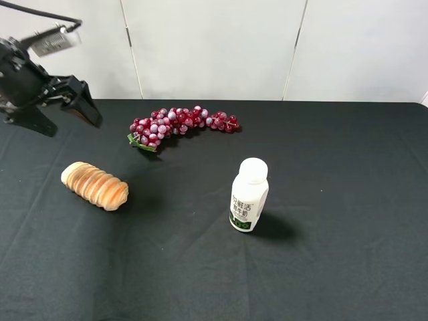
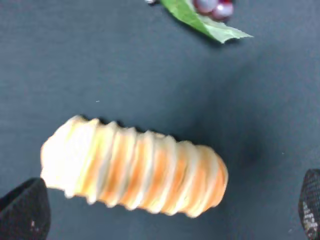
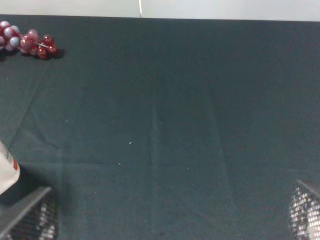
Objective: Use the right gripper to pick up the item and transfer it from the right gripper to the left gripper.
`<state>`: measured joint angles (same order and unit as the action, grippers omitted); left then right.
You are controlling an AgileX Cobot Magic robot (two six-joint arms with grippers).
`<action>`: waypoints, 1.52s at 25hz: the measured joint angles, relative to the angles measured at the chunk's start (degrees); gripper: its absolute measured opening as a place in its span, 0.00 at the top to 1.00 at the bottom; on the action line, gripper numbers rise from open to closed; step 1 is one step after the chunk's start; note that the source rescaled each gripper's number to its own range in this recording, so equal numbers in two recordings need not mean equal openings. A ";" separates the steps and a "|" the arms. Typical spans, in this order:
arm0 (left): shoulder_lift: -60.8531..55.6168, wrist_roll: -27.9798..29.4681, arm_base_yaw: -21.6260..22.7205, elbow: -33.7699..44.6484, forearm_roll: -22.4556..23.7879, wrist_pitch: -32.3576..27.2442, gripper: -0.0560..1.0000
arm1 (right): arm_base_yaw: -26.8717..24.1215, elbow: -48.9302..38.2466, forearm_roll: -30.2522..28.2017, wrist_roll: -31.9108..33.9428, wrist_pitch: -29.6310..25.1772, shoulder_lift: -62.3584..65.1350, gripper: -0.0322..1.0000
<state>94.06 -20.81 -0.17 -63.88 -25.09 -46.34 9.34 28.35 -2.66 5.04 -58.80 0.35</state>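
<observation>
The item, a golden-tan ridged bread roll (image 1: 95, 186), lies on the black cloth at the left, with nothing holding it. My left gripper (image 1: 72, 126) hangs raised behind and to the left of it, open and empty. In the left wrist view the roll (image 2: 135, 170) fills the middle, below the left gripper (image 2: 167, 222), whose two fingertips (image 2: 22, 212) sit far apart at the corners. My right gripper (image 3: 167, 220) is out of the exterior high view. Its own wrist view shows it open over bare cloth, with nothing between its fingers.
A red grape bunch (image 1: 182, 123) lies at the back centre; its green leaf (image 2: 205, 22) shows in the left wrist view. A white milk bottle (image 1: 249, 195) stands upright right of centre, and a sliver of the bottle (image 3: 7, 172) shows in the right wrist view. The black cloth (image 1: 348, 267) covers the table.
</observation>
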 joint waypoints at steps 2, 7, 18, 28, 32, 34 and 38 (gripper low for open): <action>-1.73 1.95 0.00 -0.33 2.17 -1.18 0.00 | 0.00 0.00 0.00 0.00 0.00 0.00 0.00; -7.89 4.93 0.00 -0.38 6.57 -4.69 0.00 | 0.00 0.00 0.00 0.00 0.00 0.00 0.00; -24.98 7.02 0.00 -0.38 11.08 -9.90 0.00 | 0.00 0.00 0.00 0.00 0.00 0.00 0.00; -41.89 7.28 0.00 4.14 14.39 -12.15 0.00 | 0.00 0.00 0.00 0.00 0.00 0.00 0.00; -49.30 7.28 0.00 11.32 14.43 -12.15 0.00 | 0.00 0.00 0.00 0.00 0.00 0.00 0.00; -53.94 7.28 0.00 15.43 14.43 -11.92 0.00 | 0.00 0.00 0.00 0.00 0.00 0.00 0.00; -65.11 7.28 0.00 23.02 14.43 -11.71 0.00 | 0.00 0.00 0.00 0.00 0.00 0.00 0.00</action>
<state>28.95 -13.54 -0.17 -40.86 -10.66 -58.04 9.34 28.35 -2.66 5.04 -58.80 0.35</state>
